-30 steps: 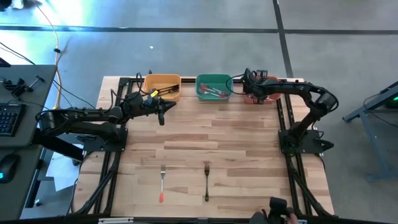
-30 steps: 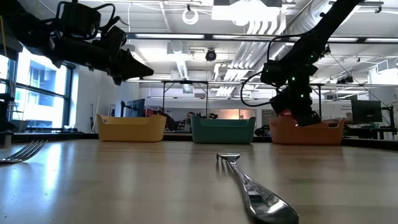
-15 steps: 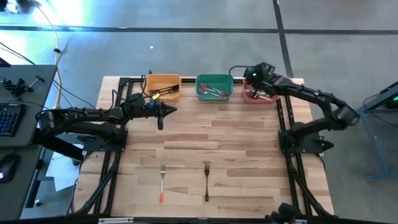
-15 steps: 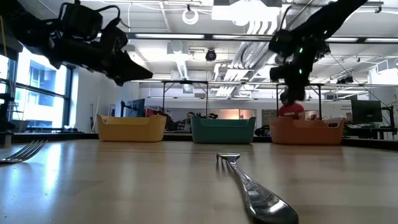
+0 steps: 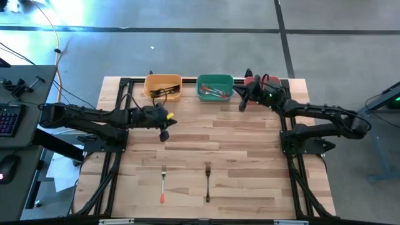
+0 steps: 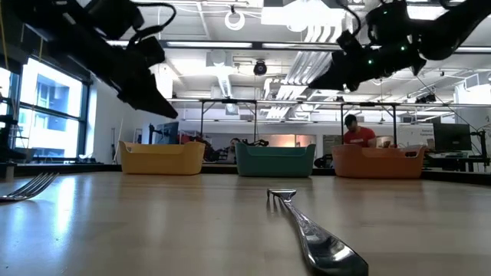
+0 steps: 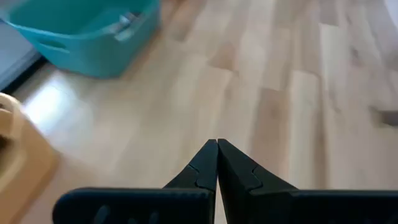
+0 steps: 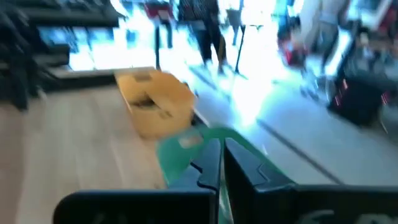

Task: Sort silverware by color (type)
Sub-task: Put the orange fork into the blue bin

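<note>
Two forks lie flat near the table's near edge, tines toward the far edge: one with a red-orange handle (image 5: 163, 184) and one with a dark handle (image 5: 207, 181). The dark one (image 6: 307, 227) fills the low view's foreground, and the other's tines (image 6: 27, 186) show at its left. More silverware lies in the yellow bin (image 5: 164, 86) and the green bin (image 5: 215, 87). My left gripper (image 5: 164, 135) is shut and empty (image 7: 217, 144), hovering in front of the yellow bin. My right gripper (image 5: 241, 105) is shut and empty (image 8: 222, 148), in the air between the green and red bins.
The three bins stand in a row along the far edge. The red bin (image 5: 267, 83) is mostly covered by my right arm. Bare wooden table (image 5: 219, 140) spreads between the bins and the two forks. A person in red (image 6: 357, 134) shows in the room behind.
My right gripper has risen out of the red bin, swung toward the table's left, and tipped from pointing down to nearly level. My left gripper has moved from the yellow bin's front toward the near edge and tipped lower. The forks have not moved.
</note>
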`<action>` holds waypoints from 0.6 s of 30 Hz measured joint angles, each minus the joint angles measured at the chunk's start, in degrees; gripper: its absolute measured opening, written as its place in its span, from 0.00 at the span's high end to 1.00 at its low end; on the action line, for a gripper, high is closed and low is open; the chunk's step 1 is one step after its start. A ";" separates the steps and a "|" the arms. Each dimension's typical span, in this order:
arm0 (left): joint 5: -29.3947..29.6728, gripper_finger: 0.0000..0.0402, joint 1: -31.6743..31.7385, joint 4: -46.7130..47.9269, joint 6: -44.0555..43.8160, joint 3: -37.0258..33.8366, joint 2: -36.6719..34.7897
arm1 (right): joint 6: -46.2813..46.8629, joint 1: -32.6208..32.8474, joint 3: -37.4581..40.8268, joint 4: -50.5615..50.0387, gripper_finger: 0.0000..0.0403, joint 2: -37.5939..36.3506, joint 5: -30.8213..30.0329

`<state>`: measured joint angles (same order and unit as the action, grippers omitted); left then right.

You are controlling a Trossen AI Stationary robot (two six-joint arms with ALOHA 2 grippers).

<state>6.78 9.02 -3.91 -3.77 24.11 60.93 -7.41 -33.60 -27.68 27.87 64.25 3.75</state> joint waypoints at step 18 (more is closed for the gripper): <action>8.84 0.90 -30.36 34.38 -50.21 12.92 7.78 | 2.67 5.68 1.92 7.90 1.00 0.13 0.13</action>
<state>15.62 -21.34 30.47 -53.98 37.03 68.71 -4.73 -27.92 -25.76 35.77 64.38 3.88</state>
